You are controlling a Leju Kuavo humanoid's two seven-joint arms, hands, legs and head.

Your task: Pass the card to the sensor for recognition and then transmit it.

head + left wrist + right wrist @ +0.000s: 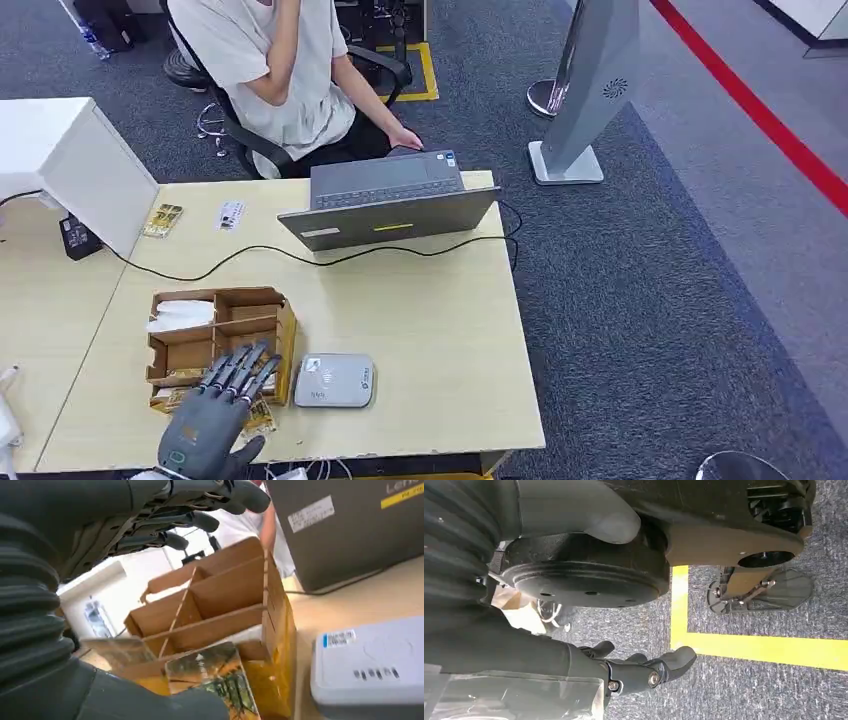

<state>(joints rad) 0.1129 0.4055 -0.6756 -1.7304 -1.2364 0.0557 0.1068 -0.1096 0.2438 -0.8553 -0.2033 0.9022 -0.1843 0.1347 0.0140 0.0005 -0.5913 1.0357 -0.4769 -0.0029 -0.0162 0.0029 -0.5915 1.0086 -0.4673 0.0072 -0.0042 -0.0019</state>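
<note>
My left hand (pixel 212 420) hovers over the near end of the cardboard organizer (pixel 222 335) on the counter (pixel 420 330), fingers (pixel 200 520) spread and holding nothing. The card (pixel 212 680), yellow with a printed picture, sits below the fingers at the box's front, untouched. Card reader (pixel 335 381) lies just beside the box. Right hand (pixel 644 672) hangs over the carpet, fingers loosely extended, empty.

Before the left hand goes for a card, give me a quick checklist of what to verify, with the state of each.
1. Left hand above the cardboard box: ok.
2. Fingers apart, holding nothing: ok.
3. Card showing at the box's near edge: ok.
4. Card reader beside the box, top uncovered: ok.
5. Right hand hanging low over the carpet, holding nothing: ok.
6. Whether the card lies loose enough to lift: cannot tell.
</note>
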